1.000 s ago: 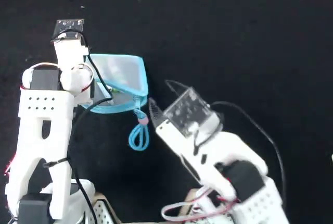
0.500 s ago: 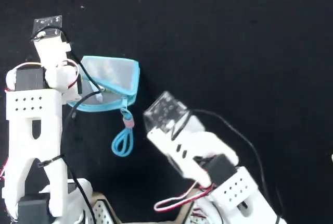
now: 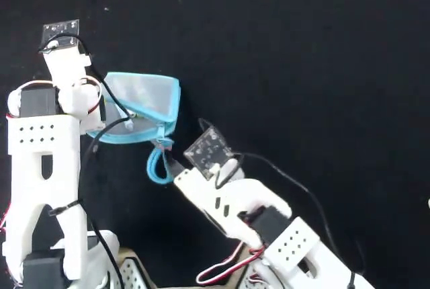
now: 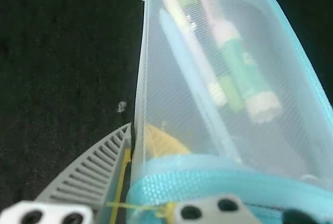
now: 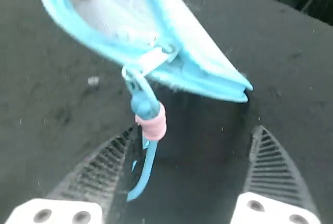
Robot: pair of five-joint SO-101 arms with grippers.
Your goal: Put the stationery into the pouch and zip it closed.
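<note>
Table (image 3: 316, 60): black cloth; the pouch (image 3: 144, 97) lies by the left arm.
Left gripper (image 4: 139, 139): clamped on the pouch's edge.
Right gripper (image 5: 195, 130): fingers spread, straddling the pull cord (image 5: 149, 120), not yet pinching.
Pouch: soft, light mesh; probably buckles unless pinned.
Stationery (image 4: 237, 62): pens loose inside.
Best hold: the cord's pink bead, likely small and slippery.

**Change over the last second.** The left arm (image 3: 47, 148) swings toward the left edge of the high view. It carries the mesh pouch (image 3: 144, 97) farther left across the tabletop (image 3: 302, 67). The right arm (image 3: 235, 201) moves left toward the pouch's pull cord. The right gripper (image 5: 195, 129) now sets its spread fingers (image 5: 104, 166) either side of the blue pull cord (image 3: 156, 167), whose loop sits closer under the pouch.
</note>
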